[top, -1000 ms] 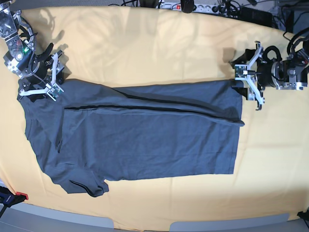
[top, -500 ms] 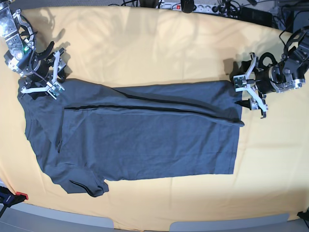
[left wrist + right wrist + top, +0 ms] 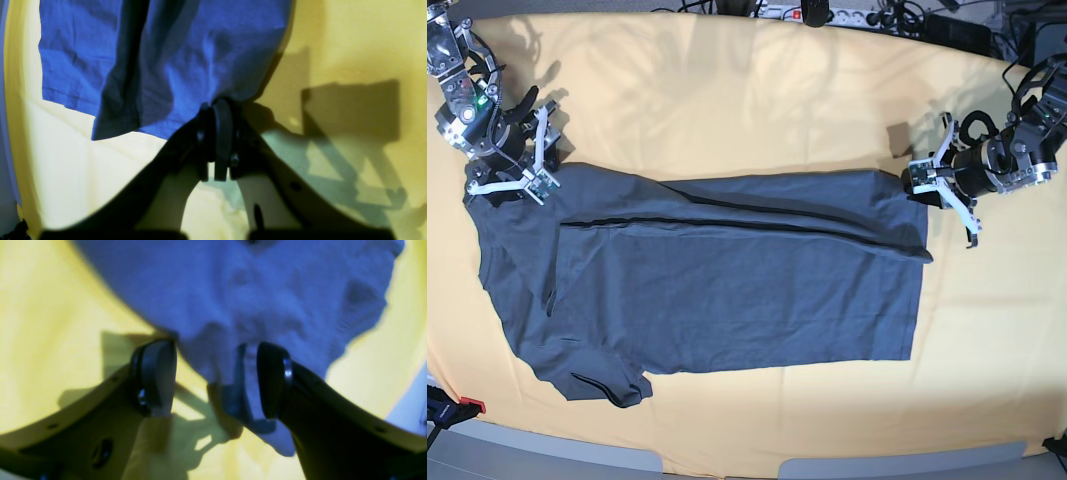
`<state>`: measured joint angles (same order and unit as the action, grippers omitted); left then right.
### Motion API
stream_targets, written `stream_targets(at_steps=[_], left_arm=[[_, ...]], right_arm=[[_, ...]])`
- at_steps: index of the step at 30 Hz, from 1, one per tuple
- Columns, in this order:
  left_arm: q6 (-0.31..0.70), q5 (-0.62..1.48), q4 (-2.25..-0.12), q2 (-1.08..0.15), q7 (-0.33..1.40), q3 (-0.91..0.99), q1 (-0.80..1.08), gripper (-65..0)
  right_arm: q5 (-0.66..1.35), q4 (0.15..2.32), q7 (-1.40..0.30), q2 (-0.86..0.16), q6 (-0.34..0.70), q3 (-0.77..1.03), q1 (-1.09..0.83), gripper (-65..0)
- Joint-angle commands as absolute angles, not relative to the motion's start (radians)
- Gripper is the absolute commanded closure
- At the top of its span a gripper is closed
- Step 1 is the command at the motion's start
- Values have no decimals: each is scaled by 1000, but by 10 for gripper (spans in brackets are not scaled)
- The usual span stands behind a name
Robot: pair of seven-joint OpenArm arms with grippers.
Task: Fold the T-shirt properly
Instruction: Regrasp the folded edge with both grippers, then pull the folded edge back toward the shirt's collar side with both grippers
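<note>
**T-shirt corner pinched by the left tool, right tool spread at the shoulder**

The dark slate-grey T-shirt is laid flat on the yellow-orange tablecloth that covers the worktop, with one long side folded over along its length. The left tool is pressed together on the shirt's hem corner; in the left wrist view the pads are seen closed on the cloth's edge, which spreads away ahead of the tool. A dark crease is seen running down the fabric ahead of it and off to one side. The right tool is held spread at the opposite end of the shirt. In the right wrist view a bunched fold of fabric lies between its two fingers, and nothing is gripped there. Bare tablecloth is seen to either side of both tools.
</note>
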<state>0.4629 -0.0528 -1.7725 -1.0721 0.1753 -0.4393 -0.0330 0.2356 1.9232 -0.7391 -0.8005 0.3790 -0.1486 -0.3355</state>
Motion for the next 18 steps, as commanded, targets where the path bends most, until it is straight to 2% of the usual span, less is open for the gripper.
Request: stream_targets(at_steps=[1,10,18], left_arm=[[451,-48,-1782,-1095,165,-427,-47,0],[452,-48,-1782,-1098,165,-427,-47,0],[452,-49,-1782,-1151,164,-427,-48,0]], right_arm=[[231,1916,-737,-820,395,-138,-335,-388],[99,1802,-701,-825,401,-138,-336,-387],[77,1751,-712,-927,387,-138,-336,-387]])
